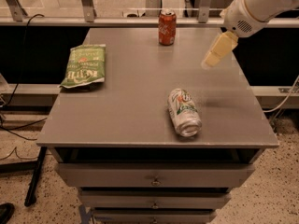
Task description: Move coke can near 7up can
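The red coke can (167, 27) stands upright at the far edge of the grey table (131, 101), near the middle. The silver-white 7up can (184, 112) with green lettering lies on its side near the front right of the table. My gripper (216, 52) hangs above the table's right side on the white arm that comes in from the upper right. It is to the right of the coke can and a little nearer the front, and beyond the 7up can. It holds nothing.
A green chip bag (84, 65) lies flat on the left side of the table. Drawers (154, 176) sit below the table's front edge. A railing (140, 20) runs behind the far edge. Cables lie on the floor at left.
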